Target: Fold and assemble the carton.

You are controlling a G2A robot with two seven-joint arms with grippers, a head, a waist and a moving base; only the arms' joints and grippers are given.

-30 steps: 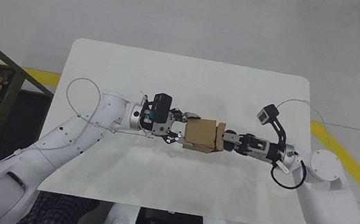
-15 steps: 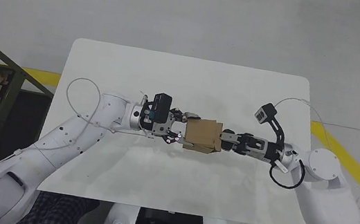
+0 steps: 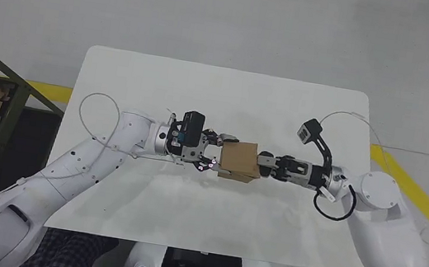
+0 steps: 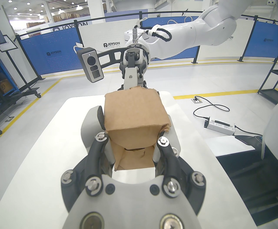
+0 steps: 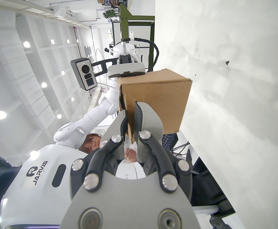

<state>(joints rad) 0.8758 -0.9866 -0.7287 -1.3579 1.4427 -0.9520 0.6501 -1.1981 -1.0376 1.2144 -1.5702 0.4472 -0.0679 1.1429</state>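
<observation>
a small brown cardboard carton (image 3: 239, 161) stands formed into a box shape, lying on its side over the middle of the white surface (image 3: 163, 84). it sits between the two hands. the left hand (image 4: 133, 124) clasps one end with a finger against each side wall. that end is open, with one flap bent inward and a ragged edge. the right hand (image 5: 131, 115) pinches a cardboard edge at the opposite end. the outer walls are plain.

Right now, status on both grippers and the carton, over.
Left gripper shut on carton sides. Right gripper pinching its end flap. Carton held between them over table.
</observation>
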